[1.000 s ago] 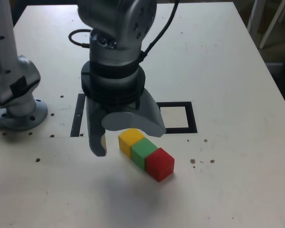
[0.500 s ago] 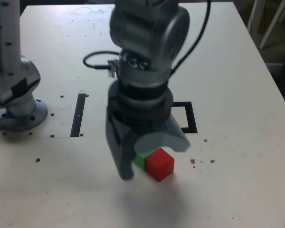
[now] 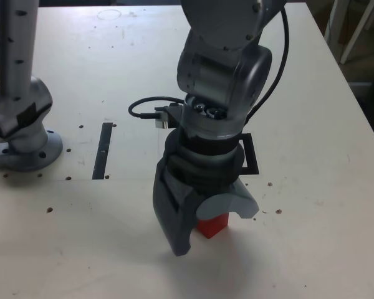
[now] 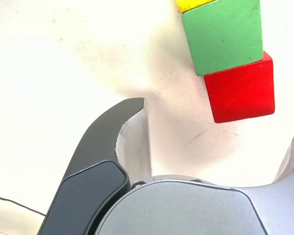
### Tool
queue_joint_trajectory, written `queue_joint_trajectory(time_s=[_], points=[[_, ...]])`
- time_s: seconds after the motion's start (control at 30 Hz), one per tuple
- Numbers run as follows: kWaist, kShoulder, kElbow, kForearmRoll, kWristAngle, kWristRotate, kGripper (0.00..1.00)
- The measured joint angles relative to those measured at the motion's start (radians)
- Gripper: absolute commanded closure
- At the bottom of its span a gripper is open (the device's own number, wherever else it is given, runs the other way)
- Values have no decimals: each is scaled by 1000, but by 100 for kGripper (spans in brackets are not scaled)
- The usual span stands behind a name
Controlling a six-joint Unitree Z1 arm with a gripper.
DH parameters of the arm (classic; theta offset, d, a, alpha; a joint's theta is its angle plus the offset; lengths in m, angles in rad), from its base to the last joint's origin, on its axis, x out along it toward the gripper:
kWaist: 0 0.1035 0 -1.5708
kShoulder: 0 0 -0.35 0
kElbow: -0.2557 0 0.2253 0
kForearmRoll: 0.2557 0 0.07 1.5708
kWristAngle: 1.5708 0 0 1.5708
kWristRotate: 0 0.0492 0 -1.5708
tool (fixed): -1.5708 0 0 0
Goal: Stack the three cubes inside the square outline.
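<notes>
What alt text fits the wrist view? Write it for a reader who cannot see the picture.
Seen from the wrist, the open gripper hangs over a pale table, empty, near a row of touching cubes: red cube, green cube, and a cropped yellow cube.

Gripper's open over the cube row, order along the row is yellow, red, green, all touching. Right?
Not quite. The wrist view shows the green cube in the middle, between the yellow cube and the red cube. Touching, yes, and the gripper is open over them.
</notes>
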Motion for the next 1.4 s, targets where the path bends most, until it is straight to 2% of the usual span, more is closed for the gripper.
queue_joint_trajectory(time_s=[0.17,0.4,0.6,0.83,1.07,1.3,1.4], points=[[20,15,5,-19,-9,10,2],[59,45,5,-39,-41,55,4],[91,55,16,-42,-57,83,9],[121,76,22,-55,-93,125,15],[128,87,22,-57,-98,128,36],[128,98,17,-59,-99,129,65],[128,98,14,-64,-97,129,70]])
